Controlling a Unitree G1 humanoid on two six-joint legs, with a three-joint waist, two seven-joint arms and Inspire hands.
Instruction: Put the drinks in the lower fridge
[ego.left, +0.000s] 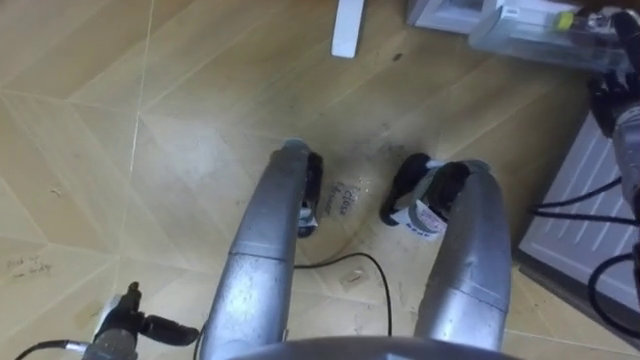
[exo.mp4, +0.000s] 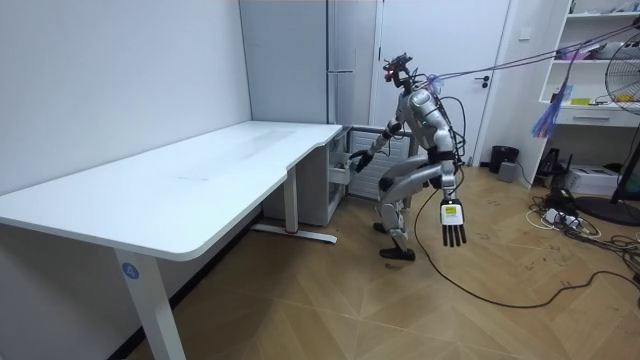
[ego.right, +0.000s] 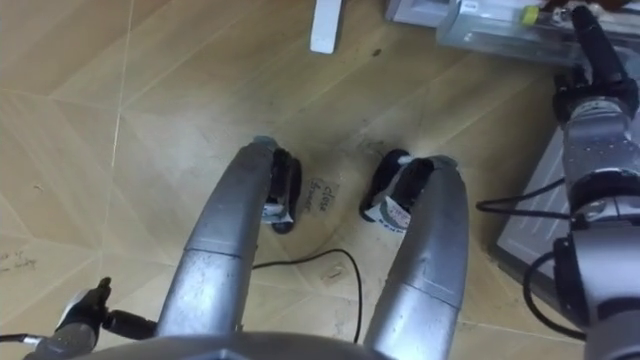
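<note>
1. The wood-plank floor (ego.left: 200, 130) spreads under your robot. It stands bent forward at the end of the white desk (exo.mp4: 200, 170), facing the tall grey fridge (exo.mp4: 350, 50).
2. Closest in, your left hand (exo.mp4: 453, 225) hangs down at the robot's side, well clear of the desk. Its fingers are straight and released, and it holds nothing.
3. Further out on the floor lies the desk's white foot (ego.left: 348, 30), ahead of the robot and apart from both hands.
4. Beyond that, at the upper right of the eye views, a clear drawer (ego.left: 520, 40) stands pulled out from the low part of the fridge. Inside it lies what looks like a bottle (ego.left: 565, 20) with a yellow cap; it is too small to make out more.
5. Your right hand (ego.right: 592, 60) reaches out to that drawer and meets its near edge, just beside the bottle. Its fingers are open, not clenched on the edge.
</note>
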